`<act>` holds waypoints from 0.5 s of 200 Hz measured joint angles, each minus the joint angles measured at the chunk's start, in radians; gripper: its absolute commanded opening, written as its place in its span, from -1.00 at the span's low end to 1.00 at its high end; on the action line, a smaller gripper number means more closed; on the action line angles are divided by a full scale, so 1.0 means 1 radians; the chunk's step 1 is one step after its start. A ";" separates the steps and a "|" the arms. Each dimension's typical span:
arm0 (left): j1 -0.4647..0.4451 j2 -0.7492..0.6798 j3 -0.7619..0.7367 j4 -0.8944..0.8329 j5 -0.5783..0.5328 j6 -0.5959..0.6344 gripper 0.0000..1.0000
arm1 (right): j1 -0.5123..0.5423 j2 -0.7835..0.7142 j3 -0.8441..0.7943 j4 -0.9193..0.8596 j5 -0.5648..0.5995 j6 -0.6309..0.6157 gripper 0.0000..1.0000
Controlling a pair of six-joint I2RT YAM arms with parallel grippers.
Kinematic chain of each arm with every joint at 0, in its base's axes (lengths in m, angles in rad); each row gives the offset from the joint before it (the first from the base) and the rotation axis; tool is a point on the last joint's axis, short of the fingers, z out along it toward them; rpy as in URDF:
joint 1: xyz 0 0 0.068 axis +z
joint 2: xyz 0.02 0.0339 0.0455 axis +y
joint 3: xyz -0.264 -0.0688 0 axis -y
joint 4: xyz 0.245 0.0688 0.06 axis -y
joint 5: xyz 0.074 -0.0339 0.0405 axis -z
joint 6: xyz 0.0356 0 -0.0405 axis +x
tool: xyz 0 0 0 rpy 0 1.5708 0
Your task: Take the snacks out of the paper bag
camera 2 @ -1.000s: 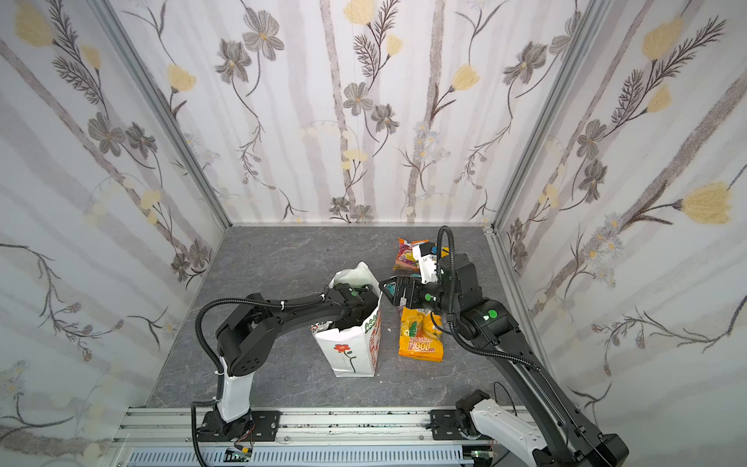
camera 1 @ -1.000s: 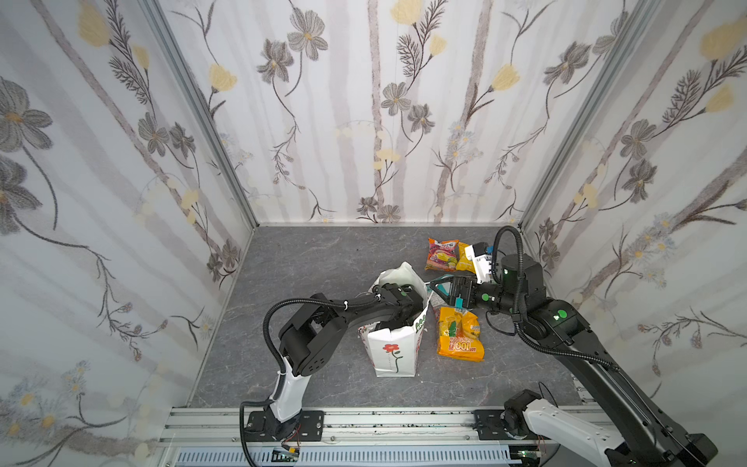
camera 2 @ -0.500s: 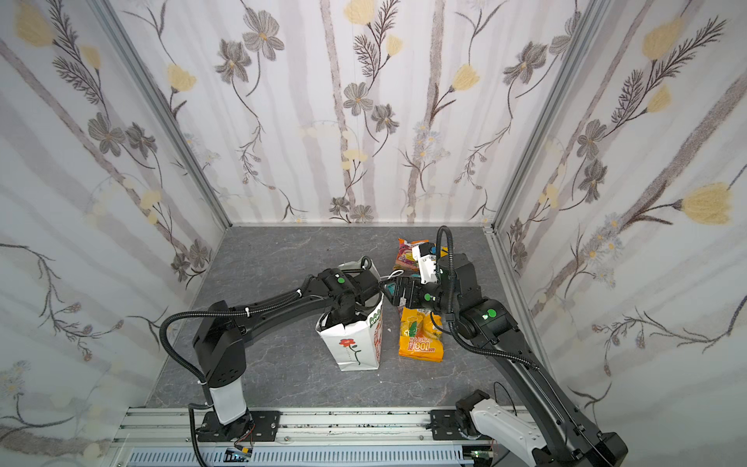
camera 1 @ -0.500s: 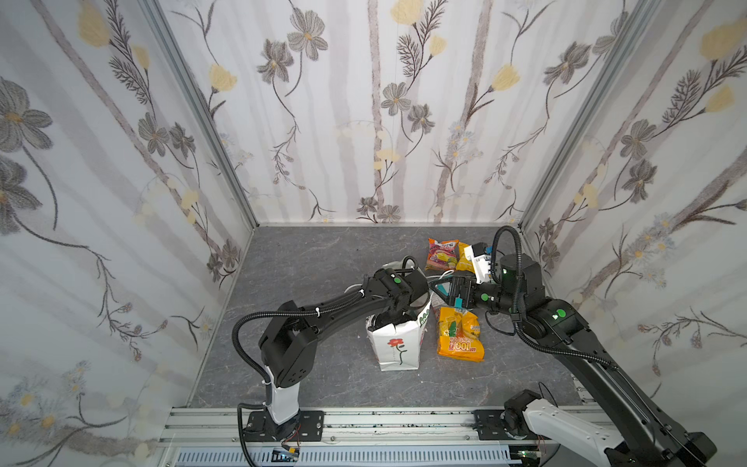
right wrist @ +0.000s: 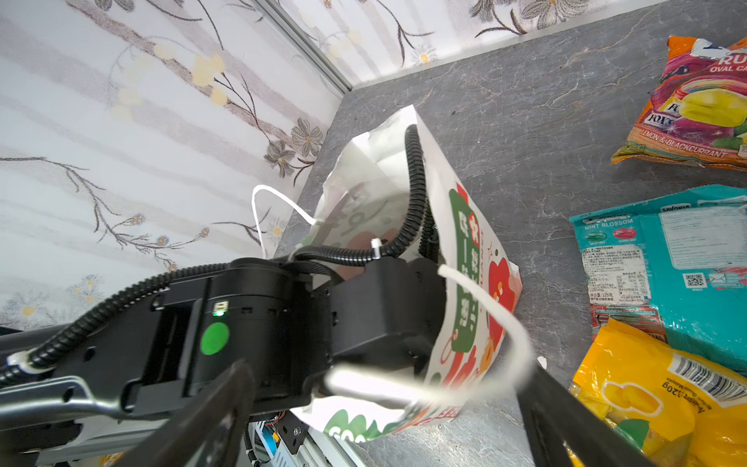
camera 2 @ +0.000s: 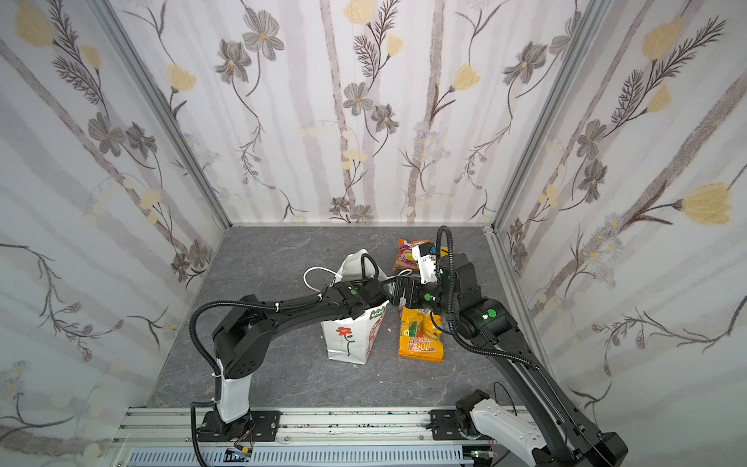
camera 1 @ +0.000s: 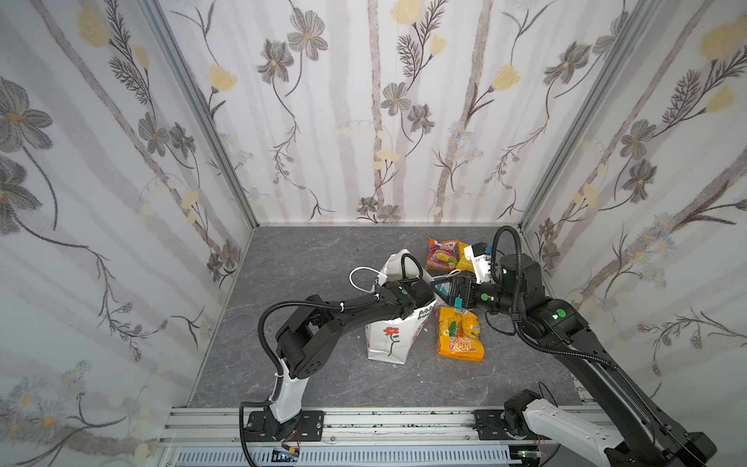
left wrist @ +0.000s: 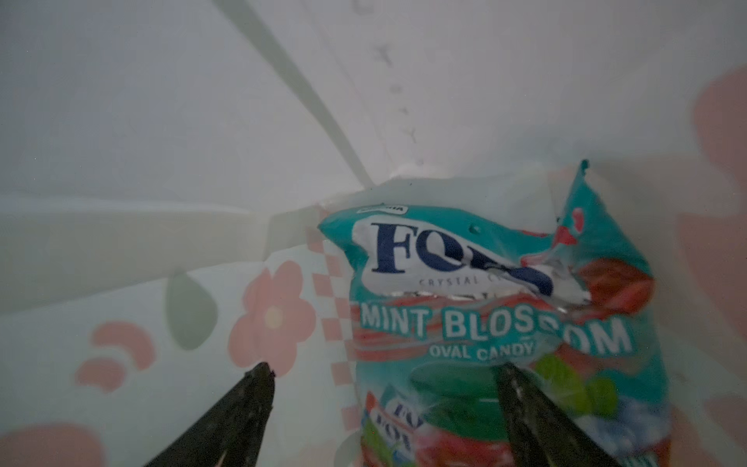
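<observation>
Across the worktop's (camera 1: 315, 258) left half, reaching from the front edge: left arm (camera 1: 351, 311), wrist hidden in the open mouth of the paper bag (camera 1: 390, 337). Bag upright just right of the middle, white, red flower on its front. Just beside it, toward the right edge, lying flat: orange packet (camera 1: 458, 333) marked "100". Touching that, seen from the right wrist: teal packet (right wrist: 687, 258). Near the back right corner: orange-pink packet (camera 1: 442, 254), and just beside it a yellow packet (camera 1: 465, 260), half hidden by the right arm (camera 1: 566, 323). Inside the bag, against its wall: teal-and-red packet (left wrist: 485, 307). Down there too: left gripper (left wrist: 384, 368), fingers spread wide, one in front of that packet, nothing pinched. At the bag's rim: right gripper (camera 1: 438, 288), fingers wide as well, with a white cord handle (right wrist: 485, 323) loose between them.
</observation>
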 measured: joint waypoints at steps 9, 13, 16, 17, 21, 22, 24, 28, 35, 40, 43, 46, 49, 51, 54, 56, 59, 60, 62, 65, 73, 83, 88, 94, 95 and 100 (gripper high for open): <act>0.003 0.008 -0.013 0.026 0.000 -0.003 0.60 | 0.000 -0.003 0.000 0.000 0.000 0.000 0.99; 0.005 0.008 -0.019 0.035 0.000 -0.006 0.55 | 0.000 -0.004 0.000 0.000 0.000 0.000 0.99; 0.006 0.009 -0.024 0.042 0.002 -0.008 0.50 | 0.000 -0.005 0.000 0.000 0.000 0.000 0.99; 0.006 0.009 -0.025 0.043 0.002 -0.008 0.49 | 0.000 -0.005 0.000 0.000 0.000 0.000 0.99; 0.006 0.010 -0.029 0.052 0.005 -0.013 0.42 | 0.000 -0.006 0.000 0.000 0.000 0.000 0.99; 0.006 0.010 -0.031 0.055 0.006 -0.014 0.40 | 0.000 -0.006 0.000 0.000 0.000 0.000 0.99; 0.006 0.010 -0.032 0.058 0.007 -0.014 0.36 | 0.000 -0.007 0.000 0.000 0.000 0.000 0.99; 0.006 0.011 -0.037 0.067 0.011 -0.015 0.27 | 0.000 -0.008 -0.001 0.000 0.000 0.000 0.99; 0.006 0.012 -0.041 0.079 0.020 -0.021 0.11 | 0.000 -0.010 -0.002 0.000 0.000 0.000 0.99; 0.006 0.012 -0.044 0.087 0.026 -0.021 -0.01 | 0.000 -0.011 -0.004 0.000 0.000 0.000 0.99; 0.006 0.012 -0.047 0.094 0.031 -0.021 -0.08 | 0.000 -0.012 -0.005 0.000 0.000 0.000 0.99; 0.006 0.012 -0.049 0.100 0.036 -0.022 -0.14 | 0.000 -0.012 -0.005 0.000 0.000 0.000 0.99; 0.006 0.012 -0.052 0.107 0.042 -0.023 -0.21 | 0.000 -0.012 -0.006 0.000 0.000 0.000 0.99; 0.006 0.012 -0.053 0.110 0.043 -0.023 -0.25 | 0.000 -0.013 -0.006 0.000 0.000 0.000 0.99; 0.006 0.012 -0.056 0.117 0.045 -0.024 -0.32 | 0.000 -0.013 -0.007 0.000 0.000 0.000 0.99; 0.006 0.012 -0.057 0.120 0.045 -0.024 -0.37 | 0.000 -0.013 -0.008 0.001 0.000 0.000 0.99; 0.006 0.012 -0.059 0.124 0.043 -0.025 -0.44 | 0.000 -0.013 -0.009 0.001 0.000 0.000 0.99; 0.006 0.012 -0.060 0.126 0.042 -0.026 -0.46 | 0.000 -0.013 -0.009 0.001 -0.001 0.000 0.99; 0.007 0.012 -0.061 0.127 0.042 -0.025 -0.50 | 0.000 -0.013 -0.010 0.001 -0.001 0.000 0.99; 0.008 0.013 -0.063 0.130 0.037 -0.025 -0.56 | 0.000 -0.013 -0.010 0.000 -0.001 0.000 0.99; 0.012 0.014 -0.066 0.128 0.025 -0.025 -0.70 | 0.000 -0.013 -0.011 0.001 -0.001 0.000 0.99; 0.016 0.014 -0.068 0.124 0.019 -0.025 -0.84 | 0.000 -0.013 -0.014 0.002 -0.001 0.000 0.99; 0.019 0.014 -0.068 0.124 0.019 -0.025 -0.90 | 0.000 -0.013 -0.016 0.002 0.000 0.000 0.99; 0.021 0.011 -0.069 0.126 0.020 -0.025 -0.98 | 0.000 -0.011 -0.017 0.002 0.000 0.001 0.99; 0.021 0.011 -0.069 0.126 0.022 -0.025 -0.99 | 0.000 -0.011 -0.018 0.002 0.000 0.001 0.99; 0.021 0.009 -0.070 0.127 0.027 -0.025 -1.00 | 0.000 -0.009 -0.018 0.003 0.000 0.001 0.99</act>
